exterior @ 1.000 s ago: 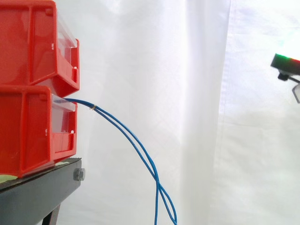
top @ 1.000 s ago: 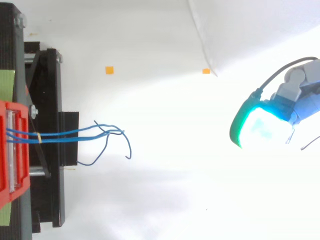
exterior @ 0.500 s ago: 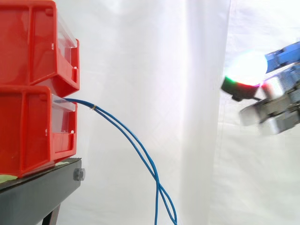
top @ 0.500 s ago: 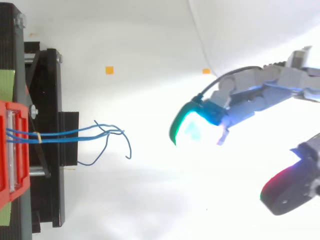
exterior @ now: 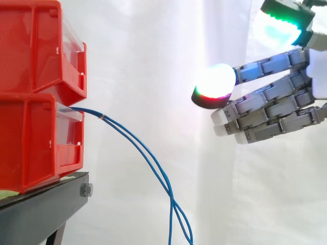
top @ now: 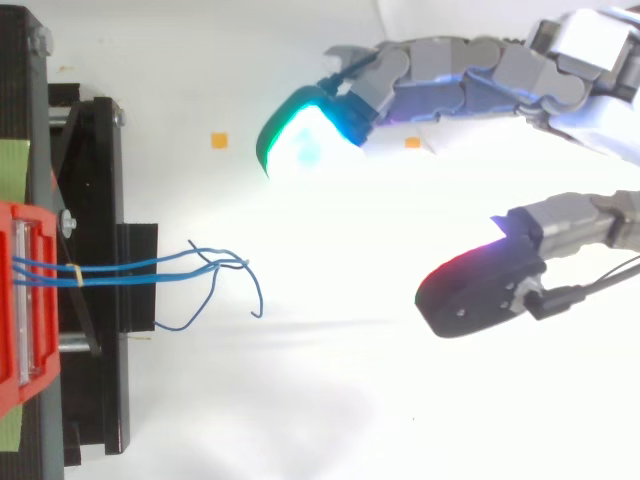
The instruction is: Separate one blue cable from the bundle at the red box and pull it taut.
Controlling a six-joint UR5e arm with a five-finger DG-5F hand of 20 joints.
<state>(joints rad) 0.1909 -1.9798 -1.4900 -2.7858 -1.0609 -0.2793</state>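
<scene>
A bundle of thin blue cables [exterior: 138,148] comes out of the lower red box [exterior: 36,140], held together near the box by a small band [exterior: 102,118], and droops down to the right. From above, the blue cables [top: 150,266] run right from the red box [top: 25,300] and splay into loose ends [top: 235,275]. My hand [exterior: 276,109] is at the right, above and well apart from the cables, open with straight fingers pointing left. In the top view the hand [top: 560,60] has its fingers [top: 300,135] and thumb [top: 470,295] spread wide, holding nothing.
A second red box [exterior: 38,48] is stacked on the lower one. Both sit on a black stand [exterior: 41,209]. A white curtain hangs behind. Two small orange marks [top: 219,140] lie on the white floor.
The hand has come in from the right edge and moved left toward the cables, its fingers spreading apart. The cables have not moved.
</scene>
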